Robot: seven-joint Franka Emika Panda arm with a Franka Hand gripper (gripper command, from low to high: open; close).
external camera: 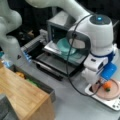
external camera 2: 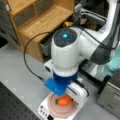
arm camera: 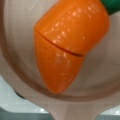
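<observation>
An orange toy carrot with a green top lies in a pink bowl and fills the wrist view. In both front views the carrot rests in the bowl, which stands on a white base. My gripper hangs low over the bowl, just to the carrot's left in a front view, with the blue wrist camera beside it. Its fingertips are hidden by the hand and do not show in the wrist view.
An open metal oven holds a teal bowl. A wooden cabinet stands near, with an open drawer holding small items. A black cable hangs in a loop from my arm to the wrist camera.
</observation>
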